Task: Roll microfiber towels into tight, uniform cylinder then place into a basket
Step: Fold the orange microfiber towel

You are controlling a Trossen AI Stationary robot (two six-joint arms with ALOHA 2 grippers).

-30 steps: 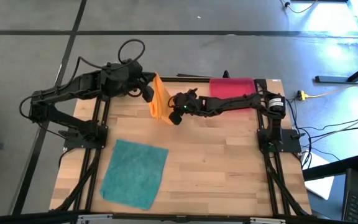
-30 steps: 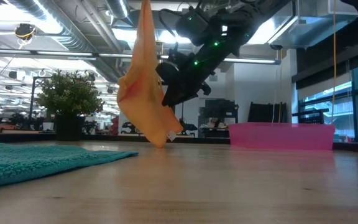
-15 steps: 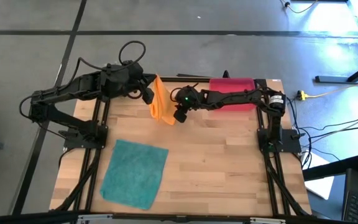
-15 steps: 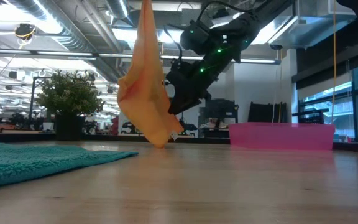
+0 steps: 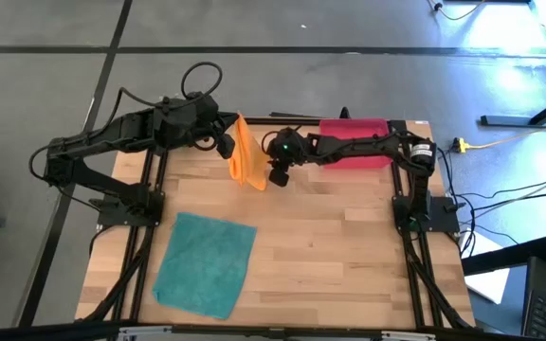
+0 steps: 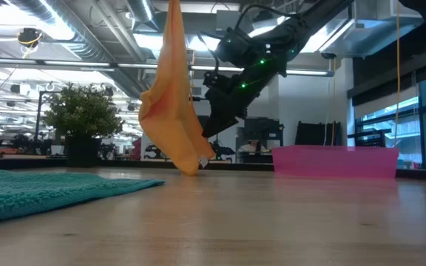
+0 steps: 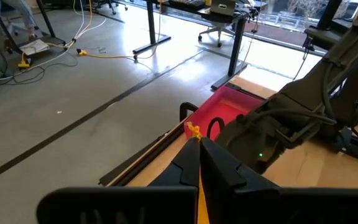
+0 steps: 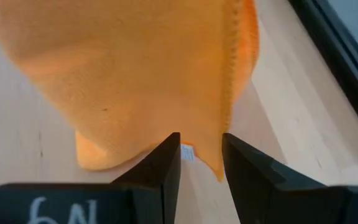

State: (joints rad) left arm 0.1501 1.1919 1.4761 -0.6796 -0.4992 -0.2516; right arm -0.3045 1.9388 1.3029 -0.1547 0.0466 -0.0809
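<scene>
Cloth is light and limp: the orange microfiber towel (image 6: 173,103) hangs in soft folds at upper centre, pinched by the closed left gripper (image 5: 227,144). The right gripper (image 8: 197,163), part open and holding nothing, should take the lower hem corner.

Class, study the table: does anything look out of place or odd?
Yes: the orange towel hangs crumpled from the left hand, not rolled. The teal towel lies flat and askew. The basket holds neither.

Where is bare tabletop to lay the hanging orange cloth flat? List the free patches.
Free: bare wood right of the flat teal microfibre towel, and the strip between it and the shallow pink rectangular basket. Crowded: far edge, where both end effectors meet at the orange microfibre towel.
</scene>
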